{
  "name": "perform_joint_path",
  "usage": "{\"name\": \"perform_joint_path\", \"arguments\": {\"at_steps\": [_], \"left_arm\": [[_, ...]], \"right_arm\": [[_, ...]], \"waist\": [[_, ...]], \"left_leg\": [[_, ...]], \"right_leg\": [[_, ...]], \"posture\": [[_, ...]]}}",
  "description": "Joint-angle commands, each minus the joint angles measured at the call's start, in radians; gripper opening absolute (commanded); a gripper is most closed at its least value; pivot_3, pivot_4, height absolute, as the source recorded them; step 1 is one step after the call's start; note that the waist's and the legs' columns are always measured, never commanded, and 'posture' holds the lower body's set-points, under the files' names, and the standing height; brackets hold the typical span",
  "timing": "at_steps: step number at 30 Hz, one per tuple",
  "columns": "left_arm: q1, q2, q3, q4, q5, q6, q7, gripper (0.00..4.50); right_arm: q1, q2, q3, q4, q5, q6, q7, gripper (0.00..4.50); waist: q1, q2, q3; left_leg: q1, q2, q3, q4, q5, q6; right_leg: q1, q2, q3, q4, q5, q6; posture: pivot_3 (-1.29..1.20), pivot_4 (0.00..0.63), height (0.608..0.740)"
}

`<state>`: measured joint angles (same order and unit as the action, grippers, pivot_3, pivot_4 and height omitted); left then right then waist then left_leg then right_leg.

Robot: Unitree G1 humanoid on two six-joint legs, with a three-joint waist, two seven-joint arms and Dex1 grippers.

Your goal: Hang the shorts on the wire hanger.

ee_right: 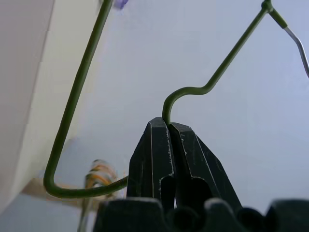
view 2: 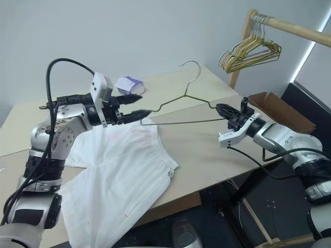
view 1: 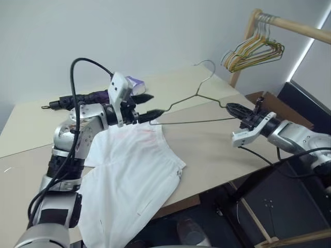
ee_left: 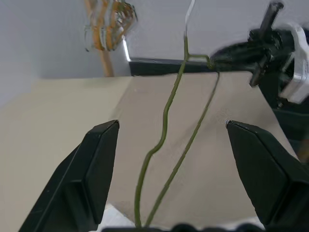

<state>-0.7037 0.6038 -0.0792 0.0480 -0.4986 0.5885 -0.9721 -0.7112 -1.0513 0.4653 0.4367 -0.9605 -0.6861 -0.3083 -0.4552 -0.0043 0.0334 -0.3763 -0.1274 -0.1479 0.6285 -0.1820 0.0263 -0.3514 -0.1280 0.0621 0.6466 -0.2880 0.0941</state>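
Above the desk [view 1: 217, 150], the wire hanger [view 1: 199, 106] hangs in the air, hook up. At one shoulder bend, the right end effector [view 1: 231, 108] is clamped shut on the wire. At the far corner, the left end effector [view 1: 151, 105] has its fingers spread wide, both wires running between them. White shorts [view 1: 132, 175] lie flat on the desk below. A good grip likely means closing the left fingers squarely on that corner, holding the frame level before threading cloth.
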Motion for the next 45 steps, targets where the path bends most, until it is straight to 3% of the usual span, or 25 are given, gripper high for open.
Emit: {"name": "perform_joint_path", "arguments": {"at_steps": [1, 12, 19, 22, 34, 42, 45], "left_arm": [[-0.028, 0.030, -0.034, 0.051, 0.024, -0.008, -0.107, 4.49], [-0.059, 0.045, -0.171, 0.136, 0.152, -0.051, -0.291, 4.49], [-0.051, 0.046, -0.225, 0.144, 0.244, -0.065, -0.295, 4.49], [-0.059, 0.028, -0.217, 0.159, 0.267, -0.060, -0.261, 3.88], [-0.057, 0.020, -0.211, 0.163, 0.284, -0.071, -0.272, 0.05], [-0.067, 0.013, -0.202, 0.173, 0.292, -0.063, -0.256, 0.02], [-0.064, 0.012, -0.192, 0.176, 0.299, -0.057, -0.230, 0.00]], "right_arm": [[-0.081, 0.005, 0.002, 0.040, -0.057, -0.107, -0.074, 0.00], [-0.158, 0.039, 0.005, 0.084, -0.114, -0.221, -0.089, 0.00], [-0.182, 0.039, 0.006, 0.090, -0.123, -0.229, -0.075, 0.00], [-0.182, 0.040, 0.003, 0.085, -0.122, -0.232, -0.067, 0.00], [-0.194, 0.037, -0.011, 0.086, -0.118, -0.222, -0.048, 0.00], [-0.188, 0.030, -0.017, 0.082, -0.092, -0.242, -0.029, 0.00], [-0.174, 0.022, -0.024, 0.081, -0.002, -0.306, 0.034, 0.78]], "waist": [[-0.007, 0.000, 0.000], [-0.024, -0.001, 0.000], [-0.028, -0.001, 0.000], [-0.028, -0.001, 0.000], [-0.029, -0.001, 0.000], [-0.029, -0.001, 0.000], [-0.029, -0.001, 0.000]], "left_leg": [[0.001, 0.000, 0.001, 0.000, 0.000, 0.000], [0.002, 0.000, 0.001, 0.000, 0.000, 0.001], [0.004, 0.000, 0.001, 0.000, 0.000, 0.001], [0.004, 0.000, 0.001, 0.000, 0.000, 0.001], [0.004, 0.000, 0.002, 0.000, 0.000, 0.001], [0.004, 0.000, 0.002, 0.000, 0.000, 0.001], [0.004, 0.000, 0.002, 0.000, 0.000, 0.001]], "right_leg": [[0.000, 0.000, 0.001, 0.000, 0.000, 0.000], [0.001, 0.000, 0.002, 0.000, 0.000, 0.001], [0.002, 0.001, 0.003, 0.001, 0.000, 0.001], [0.002, 0.001, 0.004, 0.001, 0.000, 0.001], [0.002, 0.001, 0.004, 0.001, 0.000, 0.001], [0.002, 0.001, 0.004, 0.001, 0.000, 0.001], [0.002, 0.001, 0.004, 0.001, 0.000, 0.001]], "posture": [[-0.42, 0.000, 0.740], [-0.42, 0.000, 0.740], [-0.42, 0.000, 0.740], [-0.42, 0.000, 0.740], [-0.42, 0.000, 0.740], [-0.42, 0.000, 0.740], [-0.42, 0.000, 0.740]]}}
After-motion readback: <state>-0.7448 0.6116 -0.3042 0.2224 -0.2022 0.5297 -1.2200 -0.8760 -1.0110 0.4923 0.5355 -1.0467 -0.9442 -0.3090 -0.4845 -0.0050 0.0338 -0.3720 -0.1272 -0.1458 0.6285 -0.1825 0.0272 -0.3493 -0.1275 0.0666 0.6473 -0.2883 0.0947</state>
